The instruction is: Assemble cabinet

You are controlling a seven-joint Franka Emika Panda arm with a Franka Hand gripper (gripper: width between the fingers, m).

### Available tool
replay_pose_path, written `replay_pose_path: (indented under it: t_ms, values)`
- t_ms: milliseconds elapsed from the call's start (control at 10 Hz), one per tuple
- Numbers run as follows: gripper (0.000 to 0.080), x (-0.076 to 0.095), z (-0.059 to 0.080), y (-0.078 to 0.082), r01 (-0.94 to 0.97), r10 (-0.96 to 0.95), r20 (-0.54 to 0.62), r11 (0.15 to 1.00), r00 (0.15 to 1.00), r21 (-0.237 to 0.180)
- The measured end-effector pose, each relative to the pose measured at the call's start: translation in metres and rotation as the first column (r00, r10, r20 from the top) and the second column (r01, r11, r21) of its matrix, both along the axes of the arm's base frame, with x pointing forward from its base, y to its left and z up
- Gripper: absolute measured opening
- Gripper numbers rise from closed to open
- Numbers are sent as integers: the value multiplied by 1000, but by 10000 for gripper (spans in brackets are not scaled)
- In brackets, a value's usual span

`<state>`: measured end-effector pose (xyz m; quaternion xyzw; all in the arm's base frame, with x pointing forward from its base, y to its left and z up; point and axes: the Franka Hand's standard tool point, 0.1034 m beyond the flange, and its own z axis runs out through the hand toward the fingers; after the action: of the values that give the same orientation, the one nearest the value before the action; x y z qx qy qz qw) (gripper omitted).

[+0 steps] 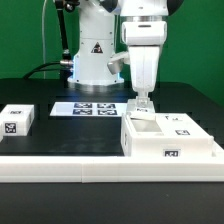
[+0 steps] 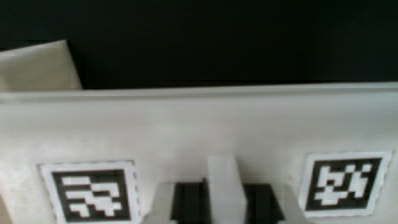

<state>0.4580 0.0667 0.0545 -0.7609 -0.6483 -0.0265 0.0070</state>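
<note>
Pinching a thin white wall of the cabinet [image 1: 175, 140] in the gripper [image 1: 143, 103], jaws nearly together. Sitting toward the exterior view's right, well behind the long white rail [image 1: 60, 165].

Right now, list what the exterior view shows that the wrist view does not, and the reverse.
Exterior only: the white robot arm, the thin flat white marker board, a small white tagged block and the long low white rail. Wrist only: two black-and-white square tags flanking the dark fingers, close up. Both: the glossy white box-shaped plastic cabinet, the shut gripper, the black table.
</note>
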Motion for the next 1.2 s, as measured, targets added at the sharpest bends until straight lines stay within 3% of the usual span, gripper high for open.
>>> replay_pose_path:
  t_ms: [600, 1200]
  values:
    - [71, 0, 1, -2, -17, 16, -27, 1000, 999, -10]
    - [71, 14, 2, -3, -31, 31, -38, 999, 999, -13]
